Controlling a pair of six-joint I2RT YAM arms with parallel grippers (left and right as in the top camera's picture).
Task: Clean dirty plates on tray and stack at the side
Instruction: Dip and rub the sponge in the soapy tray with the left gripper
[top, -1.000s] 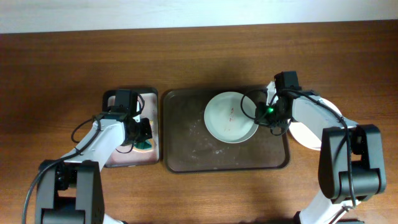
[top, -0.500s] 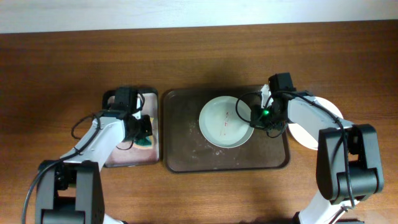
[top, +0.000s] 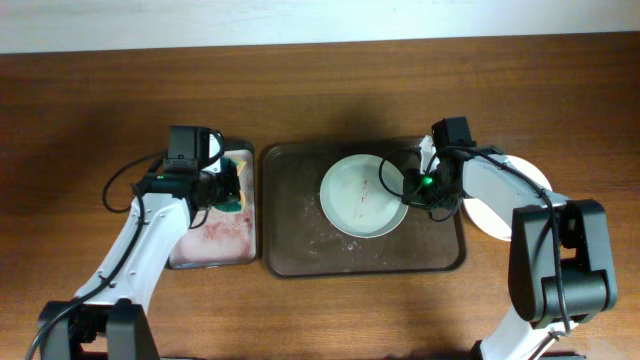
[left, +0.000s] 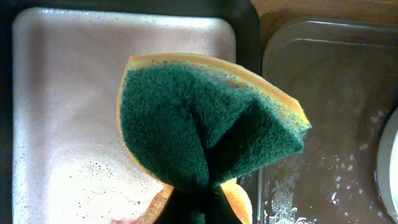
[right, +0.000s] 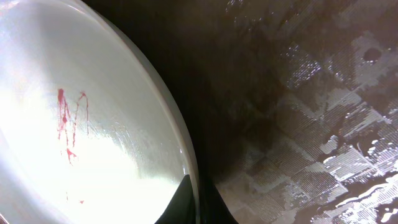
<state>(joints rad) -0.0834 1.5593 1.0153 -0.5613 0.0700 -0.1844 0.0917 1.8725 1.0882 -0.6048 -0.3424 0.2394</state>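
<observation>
A white plate (top: 355, 200) sits face up in the middle of the dark tray (top: 300, 250), with thin red streaks (right: 67, 121) at its centre. Being round, it has no long axis; the streaks run roughly front to back. The right gripper (top: 408, 188) is clamped on its right rim. Whether that edge is lifted cannot be told. The left gripper (top: 225, 190) pinches a folded green sponge (left: 205, 130) over the small tray (top: 210, 240), which holds suds. To wipe well, the sponge should cross to the plate's centre while the right gripper steadies the rim. Another white plate (top: 492, 218) lies on the desk (top: 100, 100) to the right.
</observation>
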